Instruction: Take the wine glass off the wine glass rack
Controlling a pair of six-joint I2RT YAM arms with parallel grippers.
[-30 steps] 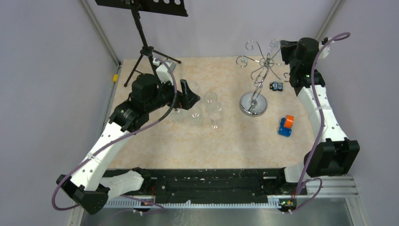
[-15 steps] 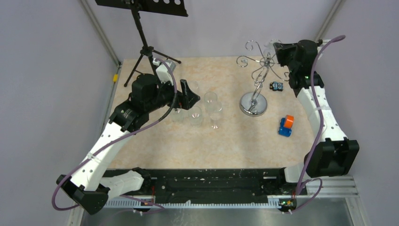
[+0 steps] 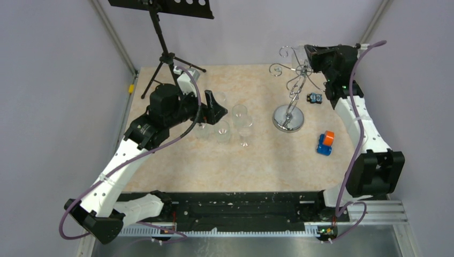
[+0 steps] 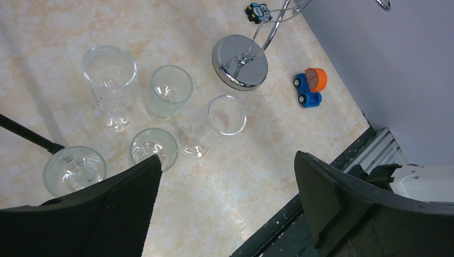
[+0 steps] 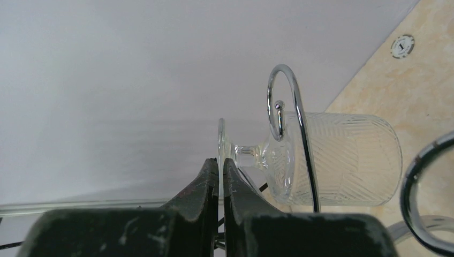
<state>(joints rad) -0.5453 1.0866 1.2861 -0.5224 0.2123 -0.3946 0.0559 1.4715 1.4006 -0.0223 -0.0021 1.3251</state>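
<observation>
Top external, left first: I see a black music stand [image 3: 159, 32] at the far left corner of the table [image 3: 267, 171], its tripod feet on the surface. The left arm comes in from the near left, and the left gripper [image 3: 216, 107] hangs just over a cluster of five empty glasses [image 3: 222, 131] at mid-table. On the left wrist view its fingers [image 4: 112, 214] are spread wide with nothing between them, and the glasses stand upright on the table below. Just right of the cluster is the wine glass rack [image 3: 289, 116], with its disc base on the table, a thin pole and scroll arms on top. The right arm reaches up along the right edge, and the right gripper [image 3: 309, 52] sits at the far right side of the rack's top, level with the scrolls. From the right wrist view I read the claw as clenched on the wine glass [image 5: 342, 160]: the fingers [image 5: 198, 187] pinch the thin foot, which shows edge-on between them. The wine glass is on the rack, with its stem passing through a chrome scroll and the ribbed bowl on the other side of that loop. From above I can barely make the glass out against the chrome. A round token [image 5: 401, 46] lies on the table past the bowl. Right of the rack base is a small blue-and-black toy [image 3: 314, 98], close to the right arm. A blue toy car [image 3: 325, 143] with an orange top sits nearer to me, apart from the base.
</observation>
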